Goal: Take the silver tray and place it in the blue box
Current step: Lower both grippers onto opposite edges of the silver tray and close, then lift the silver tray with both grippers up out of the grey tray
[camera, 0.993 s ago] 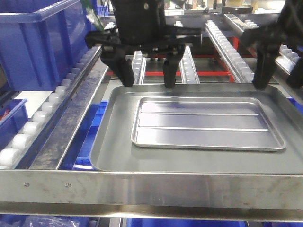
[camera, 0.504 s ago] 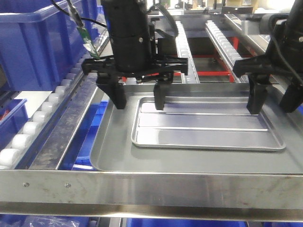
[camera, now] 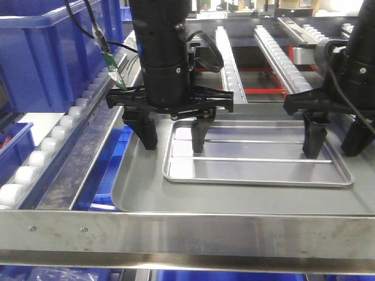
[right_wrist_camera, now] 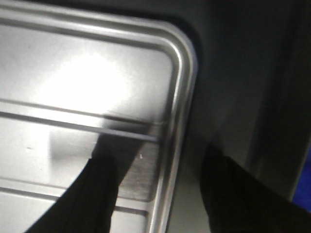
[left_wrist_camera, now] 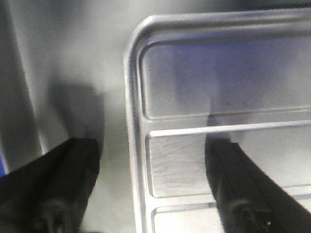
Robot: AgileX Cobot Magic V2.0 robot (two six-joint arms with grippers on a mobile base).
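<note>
Zero done: shiny silver metal tray (camera: 258,170) not gripped.
Left end effector (camera: 173,137), right end effector (camera: 334,141): spread wide.
My goal: blue plastic box (camera: 47,58).

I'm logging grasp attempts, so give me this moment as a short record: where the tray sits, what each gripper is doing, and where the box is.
silver tray: lying flat inside the larger grey tray
left gripper: open, one finger on each side of the silver tray's left rim
right gripper: open, one finger on each side of its right rim
blue box: far left, beyond the roller rail
task status: tray not yet gripped
</note>
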